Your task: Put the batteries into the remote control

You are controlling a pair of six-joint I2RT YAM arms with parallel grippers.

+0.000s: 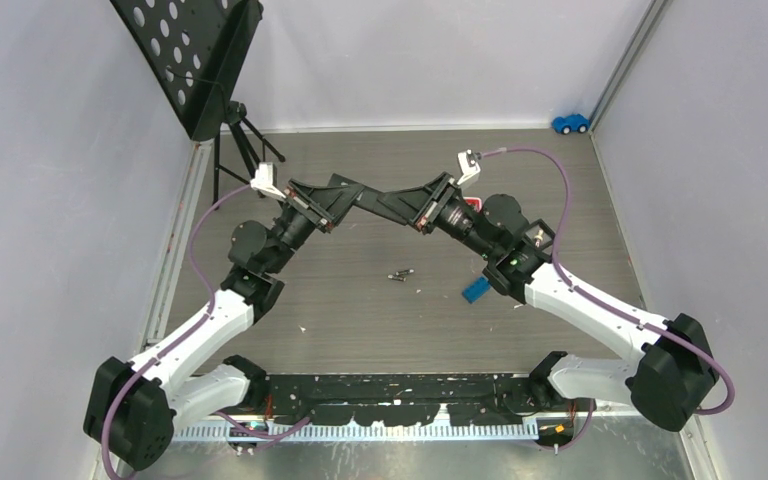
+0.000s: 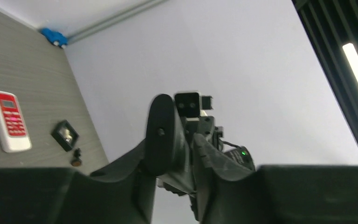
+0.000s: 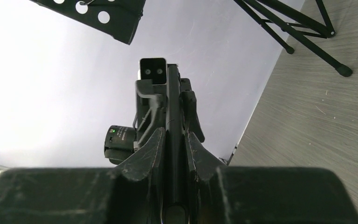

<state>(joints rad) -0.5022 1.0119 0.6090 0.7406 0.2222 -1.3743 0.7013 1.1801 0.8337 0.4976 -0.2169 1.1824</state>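
Right gripper (image 3: 174,136) is clenched on the black remote (image 3: 172,100), edge-on in mid-air. Left gripper (image 1: 358,193) sits at its far end; we cannot tell its grip. Batteries (image 1: 401,273) lie on the table (image 1: 360,320) below, near the blue block (image 1: 476,290). Risk we see: an uneven pull twists the remote loose and it drops.

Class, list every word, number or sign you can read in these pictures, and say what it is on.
None can be read. The red and white remote has a small screen and buttons, but any marks there are too blurred to read.
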